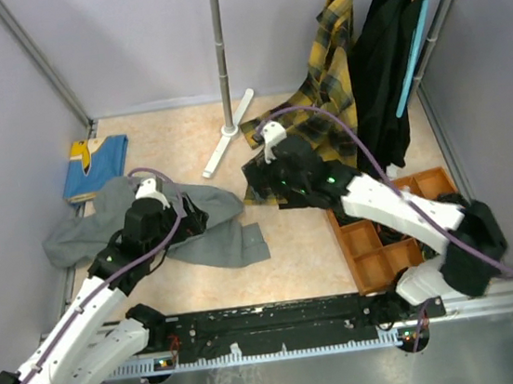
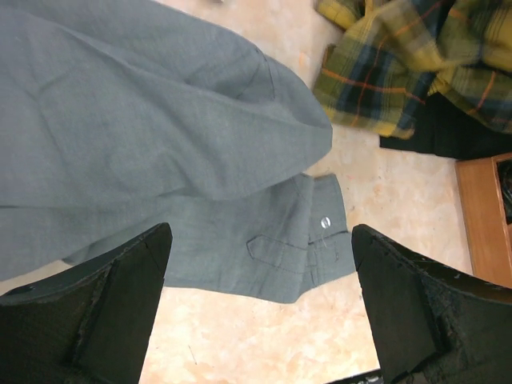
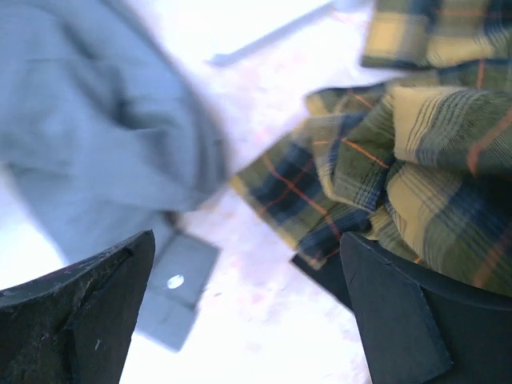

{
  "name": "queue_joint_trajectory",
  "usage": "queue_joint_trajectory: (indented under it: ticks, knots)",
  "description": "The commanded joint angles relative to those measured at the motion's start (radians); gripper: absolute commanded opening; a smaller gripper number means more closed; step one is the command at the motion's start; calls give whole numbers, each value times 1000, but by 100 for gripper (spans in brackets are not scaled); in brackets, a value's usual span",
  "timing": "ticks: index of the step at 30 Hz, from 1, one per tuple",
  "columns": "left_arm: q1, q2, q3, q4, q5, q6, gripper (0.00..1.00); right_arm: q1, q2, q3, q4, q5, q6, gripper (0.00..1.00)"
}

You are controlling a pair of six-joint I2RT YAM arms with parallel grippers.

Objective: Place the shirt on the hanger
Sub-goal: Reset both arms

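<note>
As it lies, the shirt (image 1: pixel 215 239) — grey, matte (buttoned cuff (image 2: pixel 324 240)) — bunches.

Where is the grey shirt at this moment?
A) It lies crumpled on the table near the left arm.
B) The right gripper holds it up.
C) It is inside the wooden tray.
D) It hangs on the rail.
A: the grey shirt lies in a heap on the table, below the open left gripper, and neither gripper holds it.
</note>
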Motion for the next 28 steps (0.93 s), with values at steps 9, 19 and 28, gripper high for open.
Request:
queue_joint_trajectory:
  ticks: [9, 19, 28]
  knots:
    - [4, -11, 232, -190, -160, 169, 99, 10, -745, -156, -296, 32, 103, 99]
    - [3, -128, 173, -185, -280, 178, 99, 11, -1151, -270, -325, 243, 118, 99]
    - [3, -367, 75, -93, -255, 219, 99, 10, -1190, -313, -392, 301, 156, 99]
